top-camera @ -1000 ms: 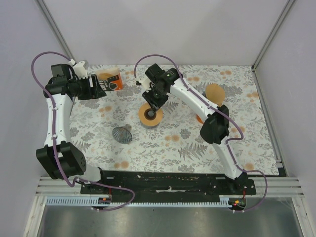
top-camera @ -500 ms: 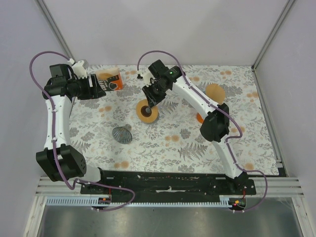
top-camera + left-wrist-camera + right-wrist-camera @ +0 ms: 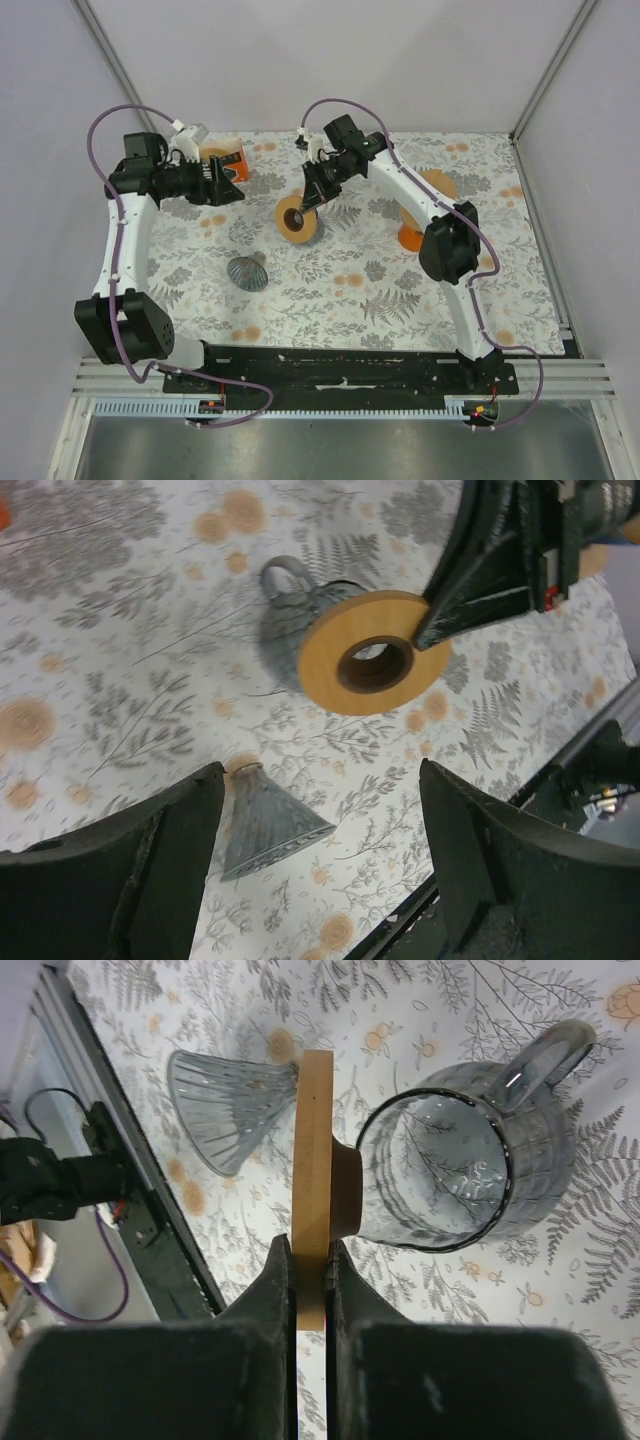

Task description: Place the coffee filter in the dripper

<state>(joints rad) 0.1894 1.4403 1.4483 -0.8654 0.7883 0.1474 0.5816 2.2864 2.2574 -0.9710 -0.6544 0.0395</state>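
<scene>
Ribbed grey glass jug (image 3: 545, 1175) with a loop handle, standing mouth-up on a white tablecloth (image 3: 400, 300) printed with grey ferns and orange blooms. Toward the back right, a tan round piece (image 3: 441, 182) and, near it, a small bright orange item (image 3: 408, 239), both partly hidden. Pale walls and slim metal posts (image 3: 545, 70) around the table.

Right gripper (image 3: 310, 197) drawn back toward the far edge, wooden ring (image 3: 296, 219) tipped up off the jug (image 3: 440, 1170), left gripper (image 3: 228, 182) swung right.
</scene>
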